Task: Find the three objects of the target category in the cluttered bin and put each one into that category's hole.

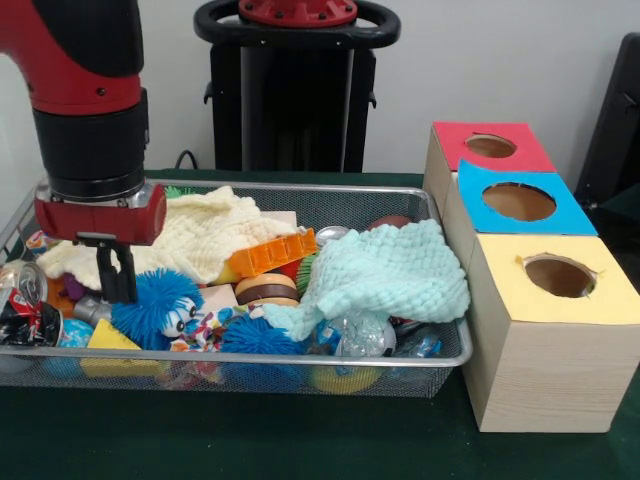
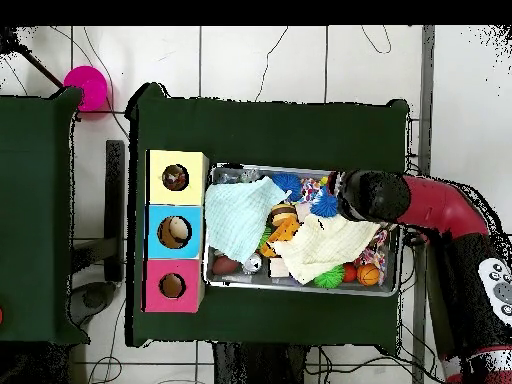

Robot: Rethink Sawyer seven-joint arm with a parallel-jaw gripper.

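The tool (image 1: pixel 116 272) hangs low in the wire bin (image 1: pixel 440 362), at its end farthest from the three-holed box (image 1: pixel 545 370), beside a fuzzy blue ball (image 1: pixel 152 302), likely to probe the clutter; it is closed. Which items are targets is unclear.

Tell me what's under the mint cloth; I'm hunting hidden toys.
Poking out below the mint cloth: clear crinkly plastic, a blue fuzzy ball. Whatever lies beneath its middle is covered.

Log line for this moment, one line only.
gripper: low over bin's end, beside blue fuzzy toy | holding: cannot tell | holes: something visible inside the yellow one
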